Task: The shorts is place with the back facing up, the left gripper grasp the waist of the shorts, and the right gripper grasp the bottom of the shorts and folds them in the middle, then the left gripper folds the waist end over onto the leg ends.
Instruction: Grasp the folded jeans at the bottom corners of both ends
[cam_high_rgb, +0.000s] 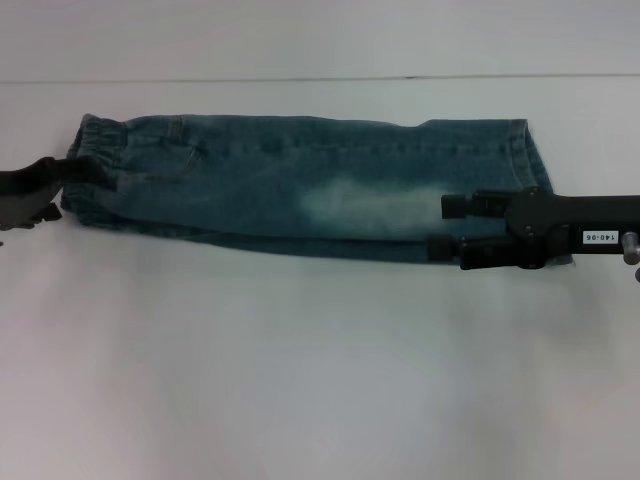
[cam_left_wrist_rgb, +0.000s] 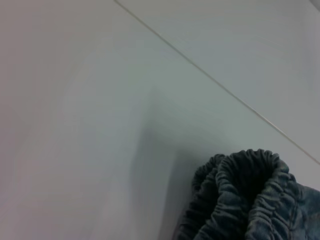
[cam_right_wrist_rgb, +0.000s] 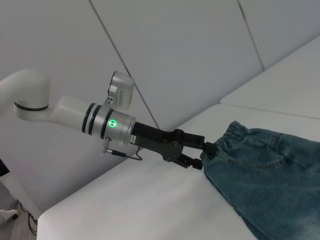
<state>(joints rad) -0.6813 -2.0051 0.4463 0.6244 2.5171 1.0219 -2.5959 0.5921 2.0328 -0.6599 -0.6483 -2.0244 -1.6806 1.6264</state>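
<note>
The shorts (cam_high_rgb: 300, 185) lie on the white table (cam_high_rgb: 300, 380), already folded lengthwise into a long narrow band running left to right. The waist (cam_high_rgb: 95, 150), puckered and gathered, sits at the robot's left end, and the leg ends (cam_high_rgb: 520, 150) at the right end. The left gripper (cam_high_rgb: 62, 185) meets the waist from the left edge; in the right wrist view its fingers (cam_right_wrist_rgb: 207, 147) are still open at the elastic band. The left wrist view shows the bunched waist (cam_left_wrist_rgb: 245, 190) close up. The right gripper (cam_high_rgb: 445, 225) reaches in from the right above the bottom, its two fingers apart, with no cloth visibly held between them.
</note>
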